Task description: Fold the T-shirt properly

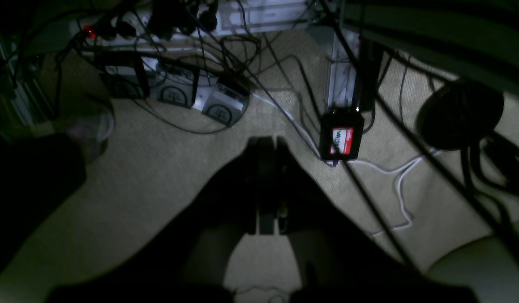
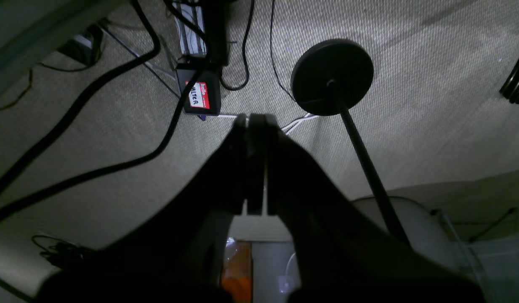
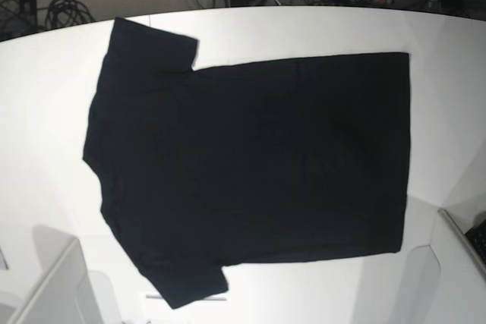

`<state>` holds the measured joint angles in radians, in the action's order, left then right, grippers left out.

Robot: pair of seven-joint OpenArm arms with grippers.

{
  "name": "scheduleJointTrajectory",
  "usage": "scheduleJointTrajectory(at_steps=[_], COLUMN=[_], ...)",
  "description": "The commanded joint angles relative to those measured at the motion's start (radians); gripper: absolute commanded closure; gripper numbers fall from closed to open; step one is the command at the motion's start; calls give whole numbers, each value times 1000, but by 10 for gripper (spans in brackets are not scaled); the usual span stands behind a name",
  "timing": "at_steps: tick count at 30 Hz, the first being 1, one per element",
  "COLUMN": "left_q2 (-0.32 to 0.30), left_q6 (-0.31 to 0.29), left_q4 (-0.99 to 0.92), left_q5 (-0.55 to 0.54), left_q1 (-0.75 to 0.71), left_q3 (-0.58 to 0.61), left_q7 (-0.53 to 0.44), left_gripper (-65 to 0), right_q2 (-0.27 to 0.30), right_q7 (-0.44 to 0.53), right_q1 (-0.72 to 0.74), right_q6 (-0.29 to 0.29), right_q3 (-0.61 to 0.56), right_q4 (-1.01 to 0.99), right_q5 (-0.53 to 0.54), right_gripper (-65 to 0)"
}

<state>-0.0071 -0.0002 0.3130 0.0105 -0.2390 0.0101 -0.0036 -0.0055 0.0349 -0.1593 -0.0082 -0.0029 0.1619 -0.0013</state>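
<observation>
Jaws of the left gripper (image 1: 265, 145) are seen pressed together in the left wrist view, nothing pinched; the fingers are only a dark silhouette against beige carpet (image 1: 158, 176). Same for the right gripper (image 2: 255, 122): jaws pressed together, nothing between them, detail lost in shadow. Both grippers are seen at the top edge of the base view.

Both wrist views are pointed at the floor, so the T-shirt (image 3: 250, 165) is not seen in them. Left wrist view is dim: a power strip (image 1: 166, 19) and tangled cables are made out at the top, a black box with a red-white label (image 1: 341, 136) near the middle, label text unreadable. In the right wrist view a black round stand base (image 2: 331, 75) with its pole is shown just right of the fingertips; a similar labelled box (image 2: 200, 97) sits to the left.

In the base view the T-shirt is laid flat and spread on the white table (image 3: 45, 81), plain black side up, collar end to the left, hem to the right. One sleeve is pointed toward the far edge, the other toward the near edge, its tip close to the bottom frame border. Any print is hidden underneath. Bare table is left all round the shirt, widest at far left. Pale panels are cut off at the lower left and lower right corners.
</observation>
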Motion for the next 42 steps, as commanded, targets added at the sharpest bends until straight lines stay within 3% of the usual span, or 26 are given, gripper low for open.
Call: scheduleJointTrajectory(at_steps=[1,13,18,21,29,37,42], left_q2=[-6,-80,-109,-112,-127,-179,-193], left_q6=[-2,-2,-2,-2,-2,-2,-1], left_q4=[39,305,367,372,403,702,796], left_q5=[1,1,3,3,3,-5,-8], left_q1=[-30,-234,-356,-389,-446,-630,-707], left_q3=[1,3,3,3,3,1,-6], left_q7=[-5,-25,-270,-358,-384,-465,-465], left_gripper=[0,0,0,0,0,0,0], right_q2=[2,37,43,57,60,60,49], right_q7=[1,1,1,-5,-7,-7,-25], right_q1=[-27,-202,-296,-363,-500,-622,-705], right_q6=[1,3,3,3,3,1,1], right_q3=[-1,1,5,7,8,13,111], right_q4=[18,249,387,496,680,865,1011], right_q5=[-3,1,2,2,4,4,4], right_gripper=[0,0,0,0,0,0,0])
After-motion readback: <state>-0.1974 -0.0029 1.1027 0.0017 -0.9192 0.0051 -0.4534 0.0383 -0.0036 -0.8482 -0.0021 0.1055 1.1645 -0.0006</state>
